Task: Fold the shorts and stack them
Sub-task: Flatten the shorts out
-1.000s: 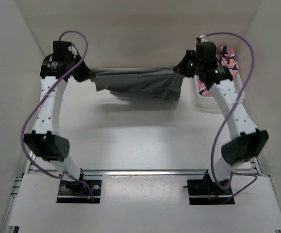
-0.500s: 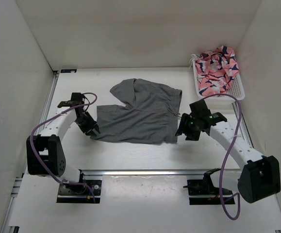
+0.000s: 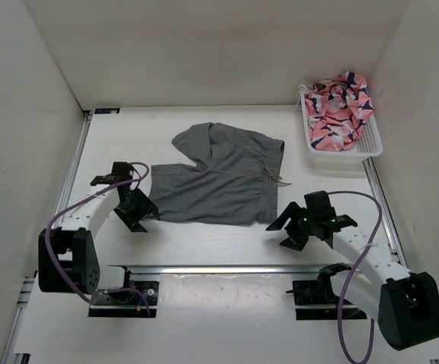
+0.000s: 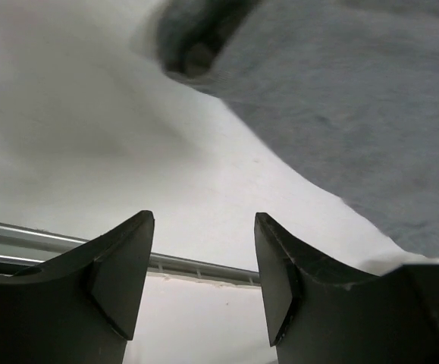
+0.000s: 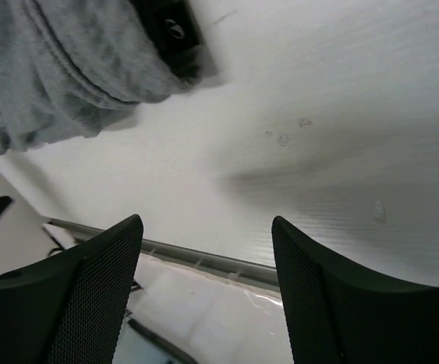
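Top view: one pair of grey shorts lies spread on the counter, and one basket stands at the far right. The left fingers and right fingers are open and off the cloth; half a second ago both were at its edges. Left wrist: two parted fingers, empty, with the shorts just ahead. Right wrist: the same.

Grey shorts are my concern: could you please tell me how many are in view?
1. The grey shorts lie spread flat mid-table. The white basket at the far right holds pink patterned fabric, which might hide more.
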You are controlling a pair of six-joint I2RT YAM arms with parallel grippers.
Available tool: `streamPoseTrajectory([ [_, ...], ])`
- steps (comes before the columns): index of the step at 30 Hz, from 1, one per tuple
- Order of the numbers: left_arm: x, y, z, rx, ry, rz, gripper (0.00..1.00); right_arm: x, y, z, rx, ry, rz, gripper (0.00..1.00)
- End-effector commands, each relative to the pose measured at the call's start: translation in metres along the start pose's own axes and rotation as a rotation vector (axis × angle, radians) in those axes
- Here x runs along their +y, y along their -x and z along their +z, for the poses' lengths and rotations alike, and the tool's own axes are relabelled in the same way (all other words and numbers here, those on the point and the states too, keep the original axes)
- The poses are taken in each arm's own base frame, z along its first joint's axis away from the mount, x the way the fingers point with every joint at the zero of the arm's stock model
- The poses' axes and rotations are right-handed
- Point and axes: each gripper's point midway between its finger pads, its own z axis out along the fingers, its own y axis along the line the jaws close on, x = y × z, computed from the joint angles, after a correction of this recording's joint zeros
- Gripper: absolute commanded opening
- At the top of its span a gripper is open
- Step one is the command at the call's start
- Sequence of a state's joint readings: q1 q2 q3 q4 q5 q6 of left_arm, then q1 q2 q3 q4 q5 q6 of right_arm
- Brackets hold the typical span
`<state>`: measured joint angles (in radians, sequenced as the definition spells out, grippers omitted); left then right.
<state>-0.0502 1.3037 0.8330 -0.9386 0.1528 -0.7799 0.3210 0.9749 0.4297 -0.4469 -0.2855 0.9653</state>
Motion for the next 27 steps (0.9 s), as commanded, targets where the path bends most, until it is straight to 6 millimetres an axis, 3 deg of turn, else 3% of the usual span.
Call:
streamPoseTrajectory([
  [1, -0.002, 0.001, 0.02, 0.024, 0.009, -0.041, 0.67, 0.041, 0.014, -0.001, -0.043, 0.181, 0.086, 0.75],
  [7, -0.01, 0.017, 0.047, 0.021, 0.019, -0.032, 0.7, 0.046, 0.038, 0.021, -0.086, 0.143, 0.081, 0.74],
  [10, -0.016, 0.03, 0.054, 0.013, 0.038, -0.01, 0.62, 0.039, 0.05, 0.036, -0.119, 0.1, 0.08, 0.68],
  [11, -0.016, 0.031, 0.058, 0.022, 0.048, -0.012, 0.57, 0.04, 0.055, 0.038, -0.133, 0.095, 0.07, 0.68],
  [15, -0.028, 0.046, 0.055, -0.008, 0.033, 0.003, 0.15, 0.036, 0.078, 0.054, -0.191, 0.019, 0.046, 0.56],
  [17, -0.034, 0.052, 0.051, -0.024, 0.017, 0.016, 0.1, 0.033, 0.092, 0.055, -0.242, -0.028, 0.04, 0.25],
  [19, -0.043, 0.061, 0.042, -0.047, 0.007, 0.037, 0.1, 0.041, 0.103, 0.049, -0.275, -0.048, 0.014, 0.0],
  [20, -0.045, 0.065, 0.038, -0.062, 0.011, 0.038, 0.1, 0.042, 0.106, 0.046, -0.283, -0.06, 0.003, 0.0],
  [21, -0.047, 0.072, 0.03, -0.093, 0.017, 0.04, 0.1, 0.058, 0.115, 0.034, -0.317, -0.037, -0.031, 0.0],
  [22, -0.052, 0.081, 0.015, -0.122, 0.011, 0.044, 0.1, 0.05, 0.114, 0.028, -0.317, -0.086, -0.032, 0.0],
  [23, -0.052, 0.086, 0.008, -0.145, 0.02, 0.054, 0.1, 0.06, 0.118, 0.016, -0.339, -0.073, -0.05, 0.0],
  [25, -0.052, 0.085, -0.009, -0.16, 0.021, 0.066, 0.1, 0.048, 0.108, 0.006, -0.32, -0.12, -0.061, 0.0],
  [26, -0.052, 0.086, -0.012, -0.169, 0.014, 0.077, 0.1, 0.052, 0.109, -0.006, -0.346, -0.103, -0.08, 0.0],
  [27, -0.054, 0.083, -0.02, -0.172, -0.007, 0.08, 0.1, 0.038, 0.1, -0.005, -0.329, -0.127, -0.075, 0.0],
])
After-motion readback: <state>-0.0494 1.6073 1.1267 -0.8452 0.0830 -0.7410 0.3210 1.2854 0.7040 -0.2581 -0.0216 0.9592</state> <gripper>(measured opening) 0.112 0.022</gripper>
